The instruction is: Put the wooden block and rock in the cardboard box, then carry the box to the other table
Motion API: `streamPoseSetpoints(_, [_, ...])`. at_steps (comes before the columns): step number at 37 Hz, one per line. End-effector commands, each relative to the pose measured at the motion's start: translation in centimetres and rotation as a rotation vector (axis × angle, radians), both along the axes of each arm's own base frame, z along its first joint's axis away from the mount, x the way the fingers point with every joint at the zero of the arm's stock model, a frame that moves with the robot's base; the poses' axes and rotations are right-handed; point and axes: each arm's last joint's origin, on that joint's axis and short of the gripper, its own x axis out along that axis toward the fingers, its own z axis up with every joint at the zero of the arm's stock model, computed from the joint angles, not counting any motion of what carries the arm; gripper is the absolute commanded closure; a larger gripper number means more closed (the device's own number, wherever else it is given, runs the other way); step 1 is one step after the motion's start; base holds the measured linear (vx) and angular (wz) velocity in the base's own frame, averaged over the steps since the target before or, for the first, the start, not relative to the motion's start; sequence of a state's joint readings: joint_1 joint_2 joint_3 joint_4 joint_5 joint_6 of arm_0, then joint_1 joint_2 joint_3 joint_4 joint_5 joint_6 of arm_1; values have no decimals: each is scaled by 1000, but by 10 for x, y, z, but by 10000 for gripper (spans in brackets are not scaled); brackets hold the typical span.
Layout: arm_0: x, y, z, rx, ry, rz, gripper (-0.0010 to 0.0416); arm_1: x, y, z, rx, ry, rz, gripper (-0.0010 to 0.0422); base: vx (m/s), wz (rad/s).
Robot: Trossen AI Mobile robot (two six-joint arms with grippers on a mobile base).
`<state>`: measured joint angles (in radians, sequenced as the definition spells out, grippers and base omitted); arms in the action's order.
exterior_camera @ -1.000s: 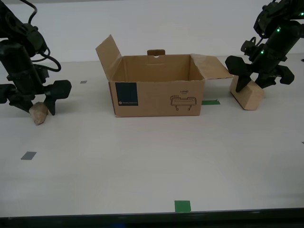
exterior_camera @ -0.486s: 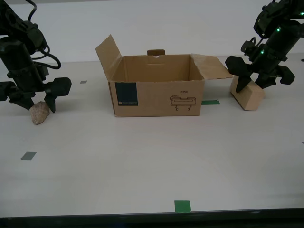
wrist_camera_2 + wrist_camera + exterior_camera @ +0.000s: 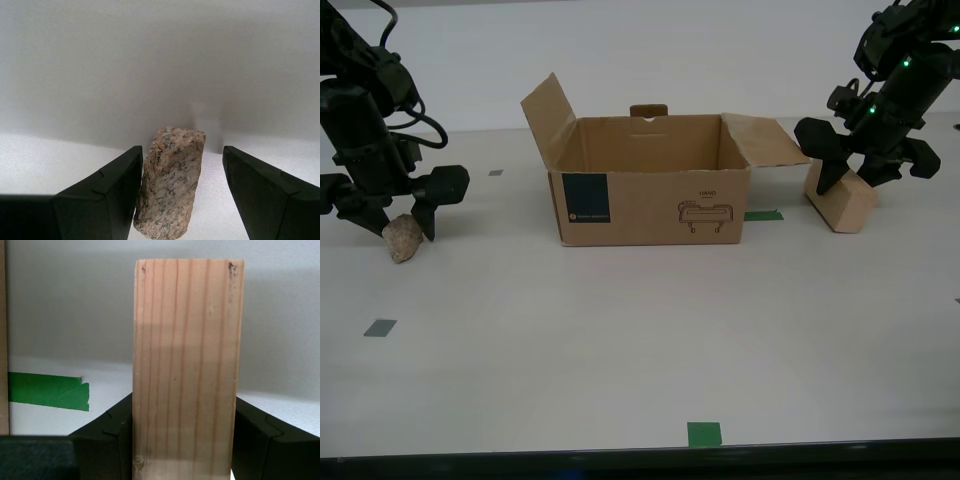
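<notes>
rock (image 3: 403, 239) shifted slightly under my second hand (image 3: 396, 212), block (image 3: 841, 200) unchanged

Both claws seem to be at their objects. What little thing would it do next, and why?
Probably close my second gripper on the rock: one finger touches it, the other stands off with a gap. My first gripper already looks pressed against both sides of the wooden block, and the cardboard box stands open between them.

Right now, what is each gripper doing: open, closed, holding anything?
My first gripper: closed on the wooden block.
My second gripper: open around the rock, gap on one side.
</notes>
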<state>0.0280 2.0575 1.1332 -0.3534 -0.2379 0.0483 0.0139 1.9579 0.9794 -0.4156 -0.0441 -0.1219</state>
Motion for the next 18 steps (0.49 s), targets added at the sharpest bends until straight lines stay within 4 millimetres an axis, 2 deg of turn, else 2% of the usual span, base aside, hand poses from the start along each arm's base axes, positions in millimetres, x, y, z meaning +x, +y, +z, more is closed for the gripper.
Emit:
streamPoseSetpoints(1, [-2, 0, -2, -4, 19, -1, 406, 0, 0, 0, 2, 2, 0, 197, 0, 0])
streamPoseSetpoints(9, [-2, 0, -2, -4, 19, -1, 406, 0, 0, 0, 1, 4, -1, 211, 0, 0])
streamPoseSetpoints(18, [-2, 0, -2, -4, 18, -1, 406, 0, 0, 0, 1, 5, -1, 314, 0, 0])
